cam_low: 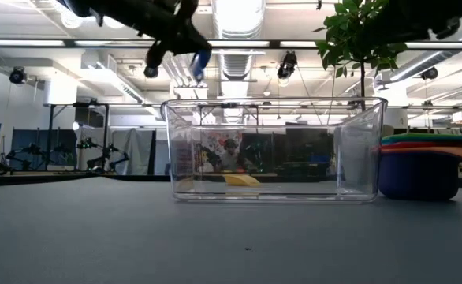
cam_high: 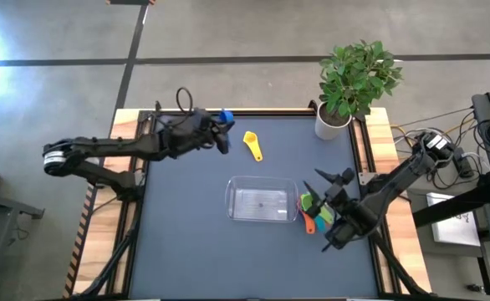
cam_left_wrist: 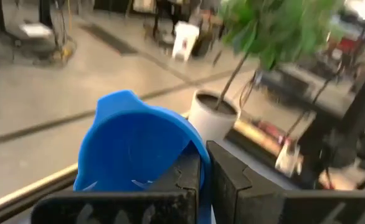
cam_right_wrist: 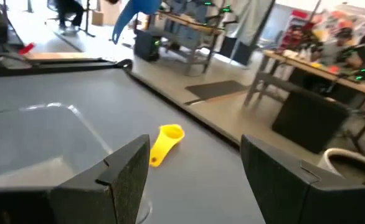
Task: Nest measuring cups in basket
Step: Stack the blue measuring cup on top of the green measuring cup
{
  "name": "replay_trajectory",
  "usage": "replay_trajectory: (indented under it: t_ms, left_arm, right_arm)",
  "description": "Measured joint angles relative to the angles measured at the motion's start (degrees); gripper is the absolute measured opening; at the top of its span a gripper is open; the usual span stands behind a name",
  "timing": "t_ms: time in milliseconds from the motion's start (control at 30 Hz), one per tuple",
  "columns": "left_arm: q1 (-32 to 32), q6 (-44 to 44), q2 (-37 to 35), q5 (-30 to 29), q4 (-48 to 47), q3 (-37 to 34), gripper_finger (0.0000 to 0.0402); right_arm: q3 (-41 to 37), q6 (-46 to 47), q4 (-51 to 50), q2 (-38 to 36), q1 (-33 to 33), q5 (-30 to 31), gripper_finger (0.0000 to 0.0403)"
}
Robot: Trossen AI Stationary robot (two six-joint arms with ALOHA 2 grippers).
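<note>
The left end effector [cam_high: 221, 134] pinches a small blue plastic measuring cup [cam_high: 225, 117], probably airborne; the clear rectangular plastic basket [cam_high: 238, 186] lies nearer the robot and rightward.

The left gripper [cam_left_wrist: 202, 177] has its dark fingers [cam_left_wrist: 232, 186] closed on the blue measuring cup [cam_left_wrist: 136, 146]; beyond it stands a white pot [cam_left_wrist: 210, 118] with a leafy green plant [cam_left_wrist: 276, 28]; bare floor lies behind.

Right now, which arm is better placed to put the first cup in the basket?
Left. The left gripper is shut on the blue cup, lifted off the table. The basket holds nothing. The right gripper is open, holding nothing.
</note>
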Motion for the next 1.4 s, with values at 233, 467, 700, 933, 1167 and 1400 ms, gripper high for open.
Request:
replay_trajectory:
  t_ms: [233,467,700,933,1167,1400]
  left_arm:
    - [-4.3,0.9,9.0,-0.9,19.1,0.2,0.0000]
    - [-5.8,1.3,18.8,0.9,34.2,2.2,0.0000]
    - [-6.1,0.4,26.3,5.6,37.8,7.4,0.0000]
    - [-6.4,0.5,29.3,9.4,38.1,11.4,0.0000]
    - [-6.4,0.9,29.7,11.6,38.0,12.2,0.0000]
    - [-6.4,1.4,29.7,11.6,38.0,12.2,0.0000]
  right_arm:
    - [2.8,-4.1,1.2,0.0,-1.5,3.1,0.0237]
    - [3.7,-6.4,1.9,0.0,-2.3,5.9,0.0237]
    - [3.7,-15.0,7.0,0.0,-5.7,5.5,0.0237]
    - [4.8,-26.5,10.7,0.0,-8.7,-2.7,0.0237]
    - [5.8,-50.3,24.9,-0.1,-9.6,-19.4,0.0237]
    - [4.6,-69.4,42.6,-0.5,-12.6,-28.4,0.0237]
